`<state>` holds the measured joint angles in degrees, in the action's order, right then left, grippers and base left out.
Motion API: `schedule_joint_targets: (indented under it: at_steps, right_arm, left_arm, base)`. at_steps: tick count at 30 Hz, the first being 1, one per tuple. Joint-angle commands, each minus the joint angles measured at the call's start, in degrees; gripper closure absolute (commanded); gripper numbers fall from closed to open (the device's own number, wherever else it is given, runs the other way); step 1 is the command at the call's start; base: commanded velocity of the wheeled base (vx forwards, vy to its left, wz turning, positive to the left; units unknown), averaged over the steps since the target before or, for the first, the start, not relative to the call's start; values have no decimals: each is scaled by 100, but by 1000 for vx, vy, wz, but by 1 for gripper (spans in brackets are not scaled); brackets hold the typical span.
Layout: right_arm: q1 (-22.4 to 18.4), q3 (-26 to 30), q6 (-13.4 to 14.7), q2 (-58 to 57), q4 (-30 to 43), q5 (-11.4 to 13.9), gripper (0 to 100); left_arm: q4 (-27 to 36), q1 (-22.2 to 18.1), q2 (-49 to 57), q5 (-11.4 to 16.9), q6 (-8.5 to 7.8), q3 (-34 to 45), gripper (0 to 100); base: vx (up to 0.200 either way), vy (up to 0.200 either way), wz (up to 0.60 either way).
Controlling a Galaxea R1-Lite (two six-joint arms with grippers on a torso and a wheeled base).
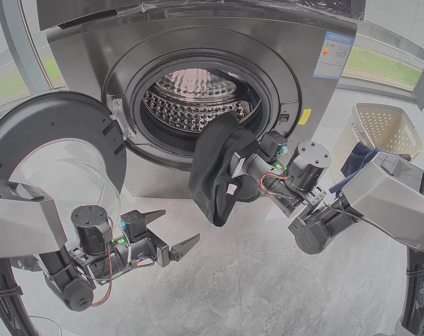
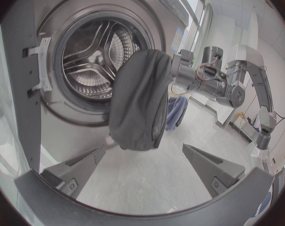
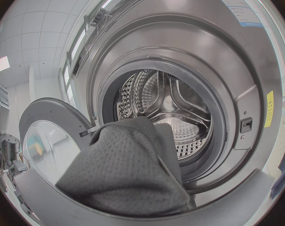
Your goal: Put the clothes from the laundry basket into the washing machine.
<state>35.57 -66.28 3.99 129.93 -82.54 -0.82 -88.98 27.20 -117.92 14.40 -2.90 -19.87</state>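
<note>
We see a black garment (image 1: pixel 219 169) hanging at the mouth of the open washing machine (image 1: pixel 198 38).
The machine's round door (image 1: pixel 53 127) is swung wide to our left, and the steel drum (image 1: pixel 193 103) is in plain sight. To the right of the machine a cream laundry basket (image 1: pixel 389 127) stands on the floor with blue clothes (image 1: pixel 359 159) draped over its near rim. The garment's top edge lies against the lower lip of the drum opening and the rest droops in front of the machine. Our right pincer (image 1: pixel 242 162) is pinching it, its fingers buried in the cloth. Our left pincer (image 1: pixel 181 223) is spread wide and holds nothing, low beside the door.
</note>
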Motion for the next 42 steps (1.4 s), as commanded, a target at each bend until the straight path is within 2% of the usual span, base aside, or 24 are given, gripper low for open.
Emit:
schedule_joint_targets:
  at_steps: [1,6,10,16,26,28,33,40,42]
  right_arm:
    - [73,19,-3,6,36,-6,100]
    - [117,10,-12,15,98,-24,100]
    - [169,10,-12,15,98,-24,100]
    - [248,1,-38,15,116,-24,100]
    - [380,19,-38,59,168,-59,100]
    - [442,27,-38,50,160,-68,100]
    - [530,89,-29,33,160,-77,100]
    - [609,98,-3,-2,160,-173,100]
    - [635,142,-3,-2,151,-182,100]
  left_arm:
    - [-5,181,-73,-16,62,-623,0]
    - [-5,348,-249,-33,70,-1177,0]
    - [-14,374,-372,-16,44,-1239,0]
    - [-14,418,-513,28,88,-1573,0]
    - [-5,365,-1102,2,202,-2601,0]
    - [3,304,-1383,-33,202,-3075,0]
    - [21,189,-1567,-51,193,-3172,0]
    - [21,128,-1629,-253,193,-3339,0]
    - [21,119,-1664,-385,202,-3489,0]
  base:
    - [0,0,0]
    - [0,0,0]
    - [0,0,0]
    - [0,0,0]
    - [0,0,0]
    - [0,0,0]
    - [0,0,0]
    - [0,0,0]
    - [0,0,0]
